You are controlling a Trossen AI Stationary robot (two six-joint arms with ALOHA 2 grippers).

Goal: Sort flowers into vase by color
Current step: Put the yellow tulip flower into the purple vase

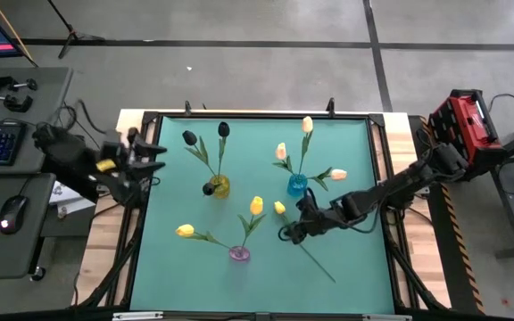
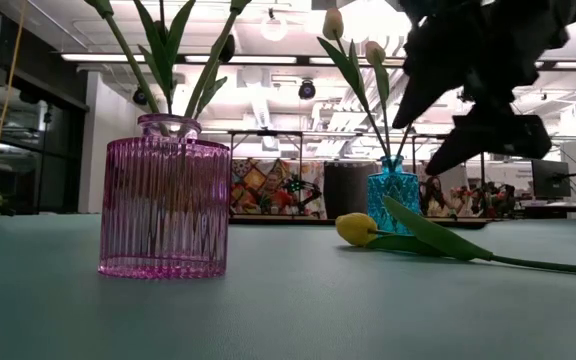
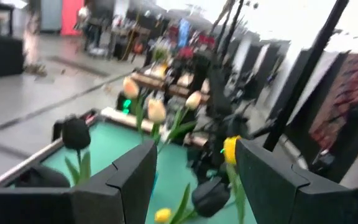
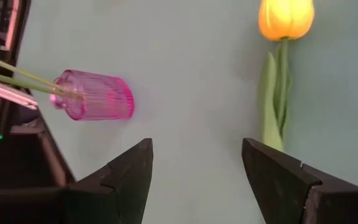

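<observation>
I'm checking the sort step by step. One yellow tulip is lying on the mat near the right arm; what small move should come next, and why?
Probably lower the right end effector onto the stem of the loose yellow tulip and close. It hovers open just above that flower, which lies flat on the mat beside the pink vase already holding two yellow tulips. The left end effector waits open at the table's left edge.

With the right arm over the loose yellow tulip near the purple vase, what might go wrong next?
1. The right hand is open with the yellow tulip off to one side of it, so closing now would likely miss the stem.
2. The purple vase stands close by; the arm's swing might tip it.
</observation>
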